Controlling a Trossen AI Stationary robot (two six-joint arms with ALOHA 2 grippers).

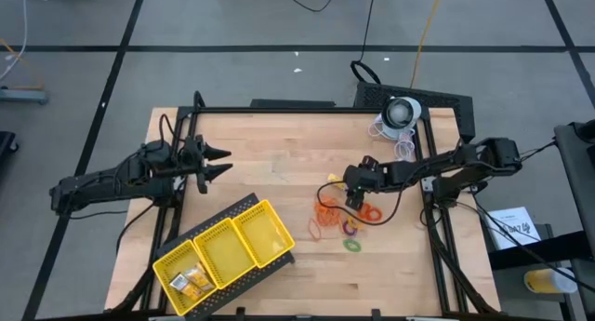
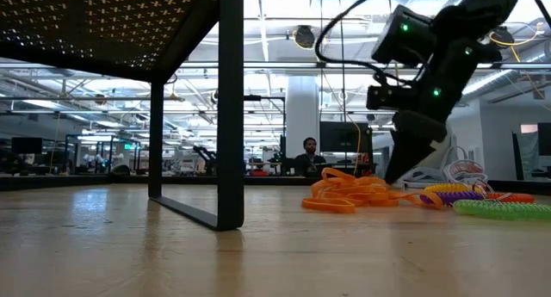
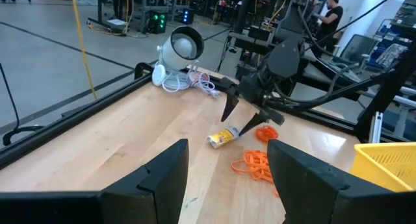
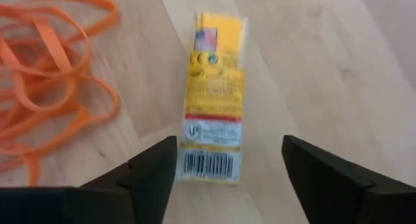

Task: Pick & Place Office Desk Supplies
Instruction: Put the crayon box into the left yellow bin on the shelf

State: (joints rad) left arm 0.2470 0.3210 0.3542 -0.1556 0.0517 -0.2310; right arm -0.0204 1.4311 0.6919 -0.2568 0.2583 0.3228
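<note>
Table (image 1: pixel 279 163): pale wood top inside a dark frame, seen from above.

Right gripper (image 1: pixel 346 185): low over the table right of centre, fingers spread wide, nothing held. In its wrist view the two dark fingers (image 4: pixel 153 169) stand either side of a yellow packet (image 4: pixel 213 130), which lies flat on the wood between them; contact with the packet cannot be told. The left wrist view shows the same gripper (image 3: pixel 242 115) tipped down over the packet (image 3: pixel 222 137).

Yellow packet, high view (image 1: pixel 332 179): just left of the right gripper, at the far edge of the loose supplies.

Orange rubber bands (image 1: pixel 327 210): a tangled heap just near of the packet, touching the table; also seen beside the packet in the right wrist view (image 4: pixel 45 74) and in the low view (image 2: pixel 344 194).

Coloured rings (image 1: pixel 358 230): small red, purple and green loops, right of and nearer than the bands.

Left gripper (image 1: pixel 221 163): above the left part of the table, well apart from the supplies, fingers parted, empty.

Yellow tray (image 1: pixel 173 262): three compartments, near left corner, set at a slant. Small yellow packets (image 1: pixel 191 280) lie in its left-most compartment.

White lamp-like object (image 1: pixel 402 112): far right corner, with a coiled white cable.
</note>
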